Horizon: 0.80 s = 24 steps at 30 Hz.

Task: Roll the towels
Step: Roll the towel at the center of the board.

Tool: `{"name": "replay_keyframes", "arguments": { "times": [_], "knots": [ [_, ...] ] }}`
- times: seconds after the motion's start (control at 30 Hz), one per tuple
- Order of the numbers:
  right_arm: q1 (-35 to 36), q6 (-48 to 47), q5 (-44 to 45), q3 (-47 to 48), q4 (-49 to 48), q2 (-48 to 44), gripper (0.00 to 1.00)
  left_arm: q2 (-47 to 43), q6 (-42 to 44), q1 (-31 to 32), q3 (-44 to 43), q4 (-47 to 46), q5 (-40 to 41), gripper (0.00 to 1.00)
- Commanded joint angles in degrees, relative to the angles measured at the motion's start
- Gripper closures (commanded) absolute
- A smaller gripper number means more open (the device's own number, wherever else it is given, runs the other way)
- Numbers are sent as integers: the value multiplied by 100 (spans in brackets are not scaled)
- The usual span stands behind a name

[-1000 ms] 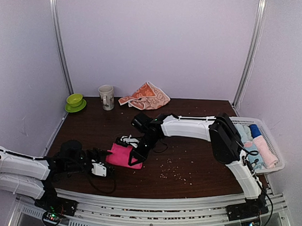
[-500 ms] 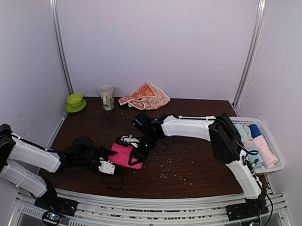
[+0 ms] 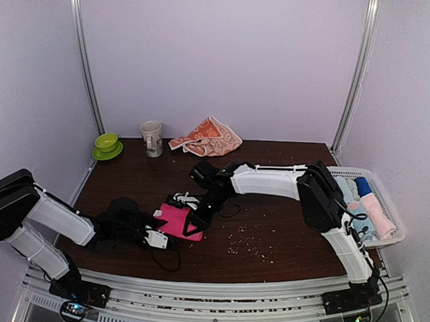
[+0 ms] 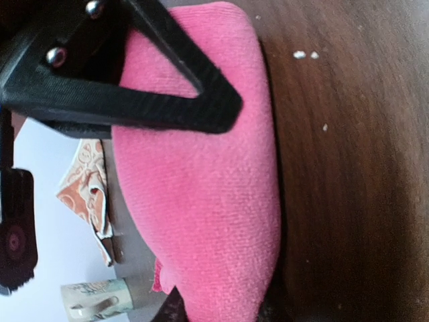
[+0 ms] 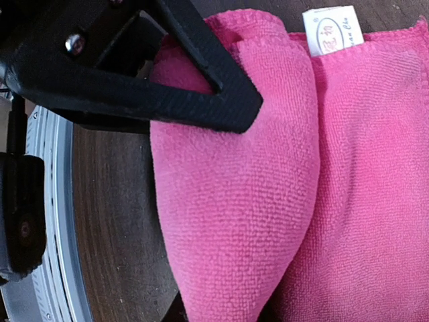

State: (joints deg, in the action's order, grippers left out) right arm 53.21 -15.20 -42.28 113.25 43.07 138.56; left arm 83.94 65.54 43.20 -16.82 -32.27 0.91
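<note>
The left arm has reached in along the front of the tabletop (image 3: 270,205), and its left tool (image 3: 158,230), spread wide a second ago, has drawn its jaws in on the left end of the pink towel (image 3: 175,217). In the left wrist view a thick fold of pink cloth fills the gap. The upper finger lies on the fold, and the lower one only just shows at the bottom of the picture, so this looks like a fresh grip that may not be firm yet.

The right tool (image 3: 192,220) has not changed. Its jaws are nearly together, pinching the rolled fold at the towel's right end. The pink towel lies near the front edge, left of the middle, now held at both ends. That probably means the arms are ready to turn or tighten the roll together.

The orange towel (image 3: 209,137) lies crumpled at the back edge, not yet rolled.
</note>
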Motion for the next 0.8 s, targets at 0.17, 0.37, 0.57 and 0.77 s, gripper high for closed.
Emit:
{"name": "replay_keyframes", "arguments": {
  "times": [0.17, 0.37, 0.57, 0.77],
  "knots": [
    [32, -233, 151, -159, 726, 309, 73, 333, -63, -13, -94, 491, 179, 100],
    [-38, -186, 669, -760, 233, -505, 54, 12, -250, -43, -441, 2053, -405, 100],
    [-20, -333, 1811, -1972, -716, -1882, 45, 174, -430, -342, -1292, 3669, -1151, 100],
    [232, -706, 2702, -3681, -2165, -3316, 37, 814, -445, -651, -2047, 4704, -1641, 100]
  ]
}}
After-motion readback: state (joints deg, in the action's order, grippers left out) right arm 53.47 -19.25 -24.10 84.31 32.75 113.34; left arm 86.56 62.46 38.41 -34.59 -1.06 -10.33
